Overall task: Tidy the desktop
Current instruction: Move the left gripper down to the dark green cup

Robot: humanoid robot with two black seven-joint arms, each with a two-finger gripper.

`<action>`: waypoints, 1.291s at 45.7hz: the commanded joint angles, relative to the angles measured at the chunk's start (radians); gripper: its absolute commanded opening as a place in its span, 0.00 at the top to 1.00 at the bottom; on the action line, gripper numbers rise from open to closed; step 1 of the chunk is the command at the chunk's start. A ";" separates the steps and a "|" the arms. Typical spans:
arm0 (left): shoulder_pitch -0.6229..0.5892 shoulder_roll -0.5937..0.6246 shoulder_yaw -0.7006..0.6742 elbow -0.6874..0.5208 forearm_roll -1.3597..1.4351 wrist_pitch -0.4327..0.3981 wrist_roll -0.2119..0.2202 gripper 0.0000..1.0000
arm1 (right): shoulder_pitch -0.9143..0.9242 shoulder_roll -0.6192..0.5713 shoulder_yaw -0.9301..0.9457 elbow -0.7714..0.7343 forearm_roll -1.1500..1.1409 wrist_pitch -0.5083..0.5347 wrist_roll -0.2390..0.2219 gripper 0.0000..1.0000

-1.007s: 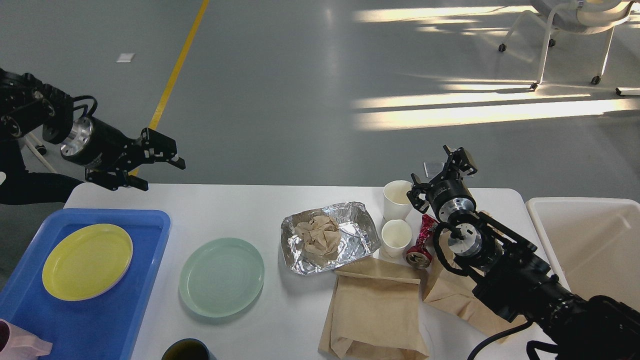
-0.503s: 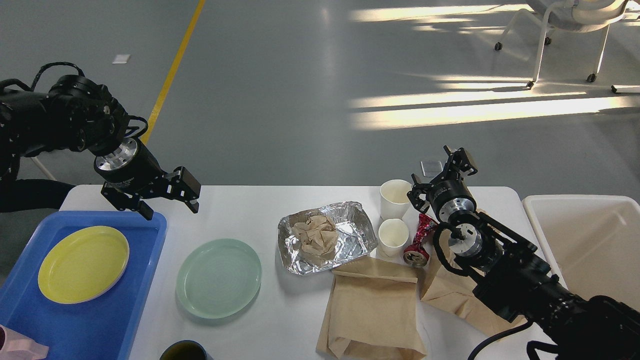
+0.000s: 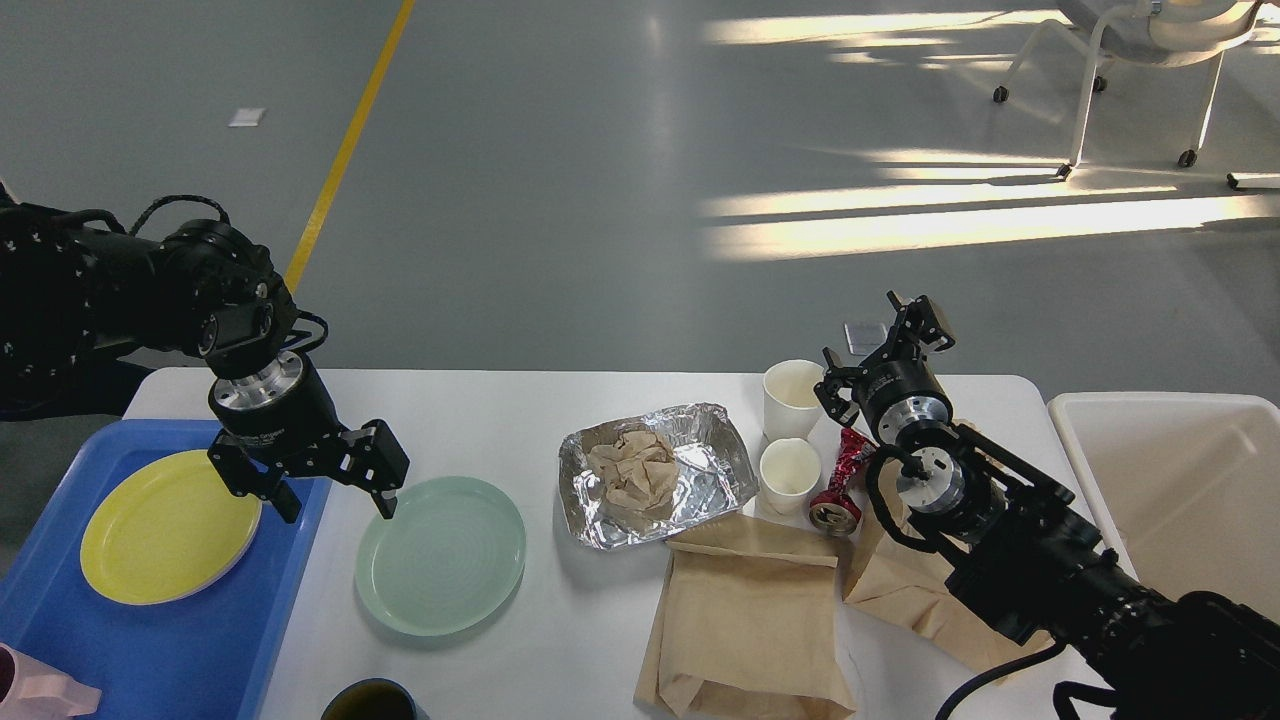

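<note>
The white desktop [image 3: 500,412] carries a pale green plate [image 3: 440,553], a foil tray [image 3: 712,470] with crumpled brown paper [image 3: 632,472], two white paper cups [image 3: 793,397] [image 3: 790,473], a crushed red can [image 3: 840,488] and two brown paper bags [image 3: 750,625] [image 3: 900,590]. My left gripper [image 3: 337,508] is open and points down, hanging between the blue tray's right edge and the green plate's left rim, holding nothing. My right gripper [image 3: 868,330] is open above the table's far edge, just right of the farther cup, and holds nothing.
A blue tray [image 3: 200,650] at the left holds a yellow plate [image 3: 170,525] and a pink object [image 3: 40,690]. A cream bin [image 3: 1190,490] stands off the table's right end. A dark cup [image 3: 372,700] sits at the near edge. A wheeled chair [image 3: 1140,60] stands far back.
My left arm has swung right and down, from beyond the table's far left corner to above the tray edge and green plate, and now points downward. The right arm has not moved.
</note>
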 commanded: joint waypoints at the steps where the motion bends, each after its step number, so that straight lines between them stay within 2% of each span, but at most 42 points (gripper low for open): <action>1: -0.001 -0.032 -0.001 -0.050 0.002 0.000 0.049 0.03 | 0.001 0.000 0.000 0.001 0.000 0.000 0.000 0.00; 9: 0.002 -0.078 -0.003 -0.142 0.004 0.000 0.109 0.03 | -0.001 0.000 0.000 0.000 0.000 0.000 0.000 0.00; 16: 0.011 -0.118 -0.006 -0.170 0.002 0.000 0.184 0.03 | -0.001 0.000 0.000 0.000 0.000 0.000 0.000 0.00; 20: 0.014 -0.120 -0.009 -0.179 0.002 0.000 0.212 0.04 | -0.001 0.000 0.000 0.000 0.000 0.000 0.000 0.00; 26: 0.028 -0.121 -0.010 -0.184 0.002 0.000 0.222 0.03 | -0.001 0.000 0.000 0.000 0.000 0.000 0.000 0.00; 59: 0.100 -0.146 -0.055 -0.173 -0.003 0.000 0.221 0.04 | -0.001 0.000 0.000 0.000 0.000 0.000 0.000 0.00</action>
